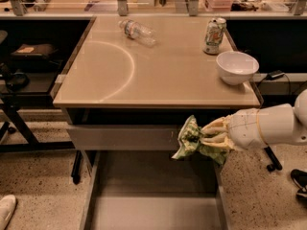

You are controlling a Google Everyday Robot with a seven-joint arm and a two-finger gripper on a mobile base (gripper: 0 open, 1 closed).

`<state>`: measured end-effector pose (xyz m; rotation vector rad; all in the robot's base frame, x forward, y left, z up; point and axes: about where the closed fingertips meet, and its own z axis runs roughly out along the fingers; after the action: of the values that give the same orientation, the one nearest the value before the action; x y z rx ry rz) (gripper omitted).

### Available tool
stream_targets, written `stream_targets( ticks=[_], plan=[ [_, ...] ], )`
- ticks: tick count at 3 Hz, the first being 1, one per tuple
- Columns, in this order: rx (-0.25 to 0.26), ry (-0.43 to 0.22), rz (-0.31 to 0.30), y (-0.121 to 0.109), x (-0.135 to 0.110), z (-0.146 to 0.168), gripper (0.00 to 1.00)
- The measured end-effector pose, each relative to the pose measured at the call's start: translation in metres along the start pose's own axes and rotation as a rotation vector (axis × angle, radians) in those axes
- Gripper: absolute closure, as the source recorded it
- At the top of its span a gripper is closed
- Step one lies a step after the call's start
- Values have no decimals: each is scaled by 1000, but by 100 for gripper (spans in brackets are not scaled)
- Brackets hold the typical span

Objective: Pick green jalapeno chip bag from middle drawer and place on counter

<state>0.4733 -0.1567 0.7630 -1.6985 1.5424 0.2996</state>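
Observation:
The green jalapeno chip bag point(191, 139) is crumpled and held in the air in front of the closed drawer front, just below the counter's front edge. My gripper point(209, 137) comes in from the right on a white arm and is shut on the bag's right side. The middle drawer point(153, 195) is pulled out below, and its grey floor is bare. The beige counter point(144, 75) lies above and behind the bag.
On the counter lie a clear plastic bottle point(137, 31) at the back, a green-and-white soda can point(214, 35) at the back right and a white bowl point(236, 67) at the right edge. Dark shelves flank the counter.

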Motion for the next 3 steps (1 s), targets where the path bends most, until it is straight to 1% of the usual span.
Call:
stream_targets(
  ticks=[1, 2, 3],
  plan=[
    [0, 0, 0, 0, 0, 0, 100],
    [31, 11, -106, -7, -40, -23, 100],
    [76, 18, -282, -26, -110, -64, 100]
  ],
)
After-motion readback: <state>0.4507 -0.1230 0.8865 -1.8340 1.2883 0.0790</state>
